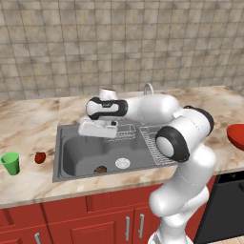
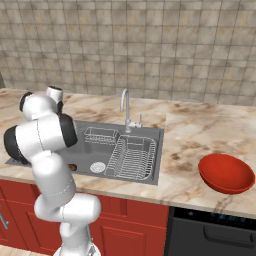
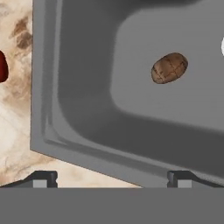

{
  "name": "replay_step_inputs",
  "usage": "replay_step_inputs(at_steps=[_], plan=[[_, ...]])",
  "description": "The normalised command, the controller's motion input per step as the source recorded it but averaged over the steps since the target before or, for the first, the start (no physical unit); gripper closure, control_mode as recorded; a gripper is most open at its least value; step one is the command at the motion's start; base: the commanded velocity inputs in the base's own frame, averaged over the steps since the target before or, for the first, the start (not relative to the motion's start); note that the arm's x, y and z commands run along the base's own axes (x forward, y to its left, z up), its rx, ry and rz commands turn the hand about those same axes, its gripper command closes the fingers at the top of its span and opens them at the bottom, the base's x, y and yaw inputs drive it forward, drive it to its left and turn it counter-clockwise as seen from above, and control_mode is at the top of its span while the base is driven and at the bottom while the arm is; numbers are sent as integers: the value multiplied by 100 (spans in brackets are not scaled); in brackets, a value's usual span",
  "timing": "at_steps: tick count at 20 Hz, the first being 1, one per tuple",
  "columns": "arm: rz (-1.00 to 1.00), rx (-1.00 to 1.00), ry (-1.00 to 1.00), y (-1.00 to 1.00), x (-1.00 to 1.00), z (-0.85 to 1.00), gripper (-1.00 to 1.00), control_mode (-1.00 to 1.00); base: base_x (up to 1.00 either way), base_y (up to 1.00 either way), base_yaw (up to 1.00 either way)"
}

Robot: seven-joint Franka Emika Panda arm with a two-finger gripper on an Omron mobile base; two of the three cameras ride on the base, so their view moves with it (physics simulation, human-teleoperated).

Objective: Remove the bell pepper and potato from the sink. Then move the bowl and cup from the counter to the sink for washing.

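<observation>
The brown potato (image 1: 100, 169) lies on the floor of the grey sink (image 1: 71, 147), left of the round drain. It also shows in the hand view, potato (image 3: 169, 68), up and to the right of my fingertips. My gripper (image 1: 96, 133) hangs over the front left of the basin, above the potato, open and holding nothing; in the hand view the gripper (image 3: 112, 179) has its tips far apart. The red bell pepper (image 1: 40, 157) sits on the counter left of the sink, beside the green cup (image 1: 10, 163). The red bowl (image 2: 226, 173) rests on the counter to the right.
A wire dish rack (image 2: 131, 157) fills the right half of the sink, with a smaller basket (image 2: 100, 135) behind. The chrome faucet (image 2: 125, 107) stands at the back rim. A tiled wall backs the counter. A dark dishwasher (image 2: 215, 235) sits below the bowl.
</observation>
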Motion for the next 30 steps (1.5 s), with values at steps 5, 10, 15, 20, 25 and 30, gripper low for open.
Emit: replay_step_inputs(at_steps=[5,10,15,20,25,30], plan=[[0,-5,5,-44,0,-10,-100,-100,0,0,0],[0,-3,14,-45,-2,-17,-100,-100,0,0,0],[0,-8,8,-28,-6,-27,-100,-100,0,0,0],[0,-18,0,-8,0,-34,-100,-100,0,0,0],[0,-18,0,-10,0,-30,-100,-100,0,0,0],[0,-3,0,-7,0,-12,-100,-100,0,0,0]])
